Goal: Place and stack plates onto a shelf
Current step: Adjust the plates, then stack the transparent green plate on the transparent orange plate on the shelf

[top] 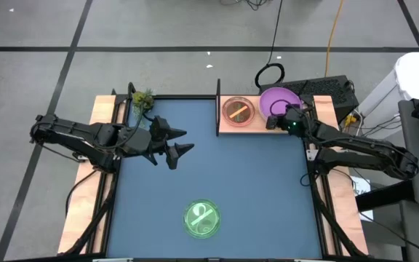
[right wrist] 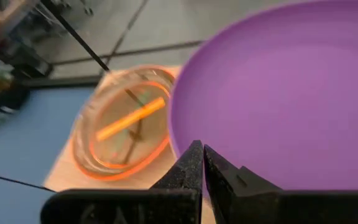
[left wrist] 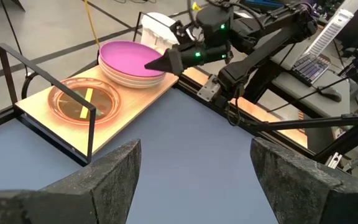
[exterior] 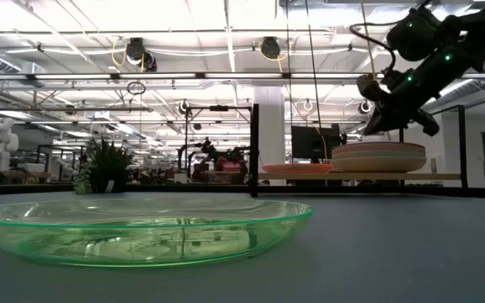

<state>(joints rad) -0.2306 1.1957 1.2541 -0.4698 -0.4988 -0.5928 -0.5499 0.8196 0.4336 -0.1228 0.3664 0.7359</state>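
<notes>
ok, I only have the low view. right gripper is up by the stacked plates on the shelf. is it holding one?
Observer: No. The right gripper is shut on nothing, its tips over the near rim of the purple plate topping the stack.
Operator: what's beside that stack?
Observer: An orange translucent plate with a yellow stick in it, at the end of the shelf by the black upright.
Operator: left arm?
Observer: The left gripper waits open over the table's left side, away from the green plate near the front edge.
</notes>
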